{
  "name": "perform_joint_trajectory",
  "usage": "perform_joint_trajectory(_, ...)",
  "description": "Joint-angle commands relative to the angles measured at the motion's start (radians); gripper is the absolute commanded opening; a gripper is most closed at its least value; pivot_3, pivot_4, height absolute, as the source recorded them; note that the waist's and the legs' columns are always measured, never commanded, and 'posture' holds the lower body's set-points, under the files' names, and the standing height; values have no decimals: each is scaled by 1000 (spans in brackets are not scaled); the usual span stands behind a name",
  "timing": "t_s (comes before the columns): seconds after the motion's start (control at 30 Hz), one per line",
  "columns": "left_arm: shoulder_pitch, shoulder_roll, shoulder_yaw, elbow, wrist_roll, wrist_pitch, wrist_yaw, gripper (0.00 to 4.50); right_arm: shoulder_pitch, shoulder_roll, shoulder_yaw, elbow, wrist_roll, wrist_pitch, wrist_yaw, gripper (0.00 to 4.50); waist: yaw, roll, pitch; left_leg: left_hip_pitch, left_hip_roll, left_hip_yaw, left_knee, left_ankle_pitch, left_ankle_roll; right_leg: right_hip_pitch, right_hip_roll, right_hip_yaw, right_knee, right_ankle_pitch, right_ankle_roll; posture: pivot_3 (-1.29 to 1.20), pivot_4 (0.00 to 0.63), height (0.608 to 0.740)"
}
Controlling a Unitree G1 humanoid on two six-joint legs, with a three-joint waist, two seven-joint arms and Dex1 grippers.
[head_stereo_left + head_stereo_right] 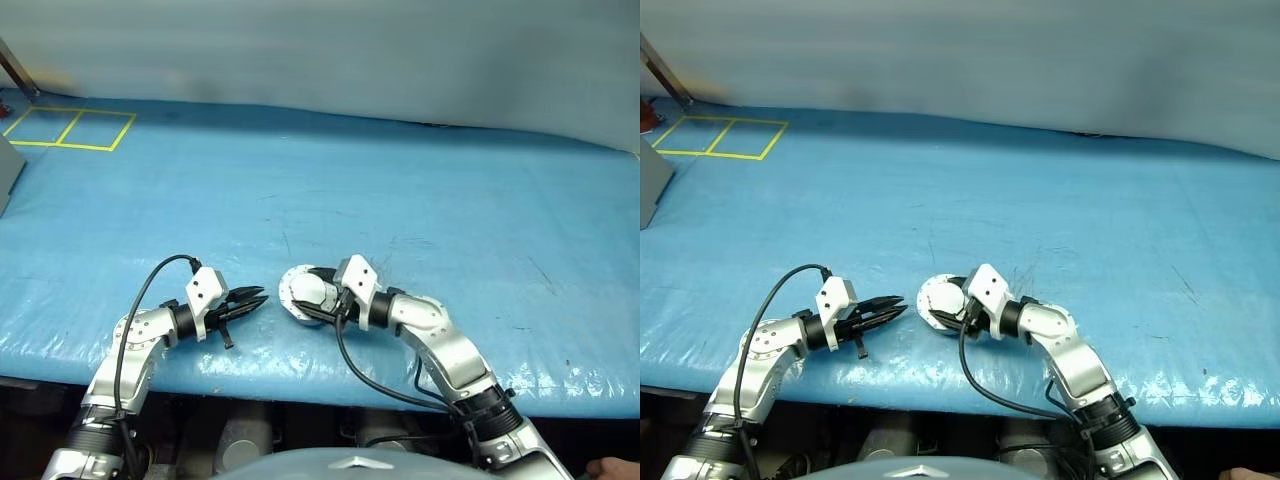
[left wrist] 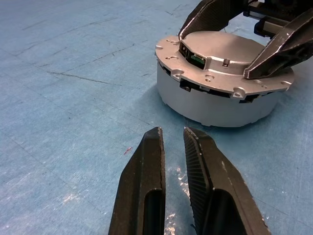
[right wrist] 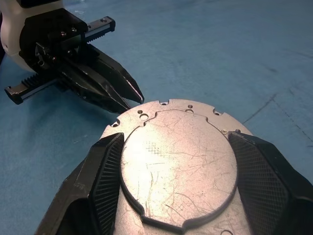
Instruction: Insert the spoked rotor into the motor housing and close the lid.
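The motor housing (image 2: 215, 103) is a squat grey drum standing on the blue table near its front edge. The lid (image 3: 178, 161), a silver flanged plate with a raised round centre, lies flat on top of it. My right gripper (image 3: 176, 137) straddles that raised centre, its black fingers (image 3: 105, 166) pressed against both sides. My left gripper (image 2: 173, 132) hovers low just left of the housing, pointing at it, its jaws nearly together and empty. The spoked rotor is hidden from view.
The blue table cover (image 1: 400, 210) stretches wide behind and to both sides. Yellow taped squares (image 1: 70, 128) mark the far left corner, and a grey object (image 1: 8, 170) pokes in at the left edge. The table's front edge (image 1: 300, 380) runs just below both hands.
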Motion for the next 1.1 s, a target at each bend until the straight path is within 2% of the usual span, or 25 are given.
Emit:
perform_joint_trajectory(0.03, -5, -3, 3, 2, -11, -15, -5, 739, -39, -8, -9, -45, 4, 0, 13, 3023, 0, 0, 0, 0, 0, 0, 0, 1, 1, 0, 0, 0, 0, 0, 0, 0, 150, 740)
perform_joint_trajectory(0.53, -3, -8, 3, 16, -13, -15, -12, 739, -75, -61, 13, -18, -10, 20, 76, 3023, 0, 0, 0, -2, 0, 0, 0, 2, 3, 1, 0, 0, 0, 0, 0, 0, 150, 740)
perform_joint_trajectory(1.1, -3, -11, 2, 23, -10, -17, -11, 739, -69, -24, 23, 38, -66, -6, 41, 3023, -1, 0, 0, 0, 0, 0, 0, 1, 1, 0, 0, 0, 0, 0, 0, 0, 150, 740)
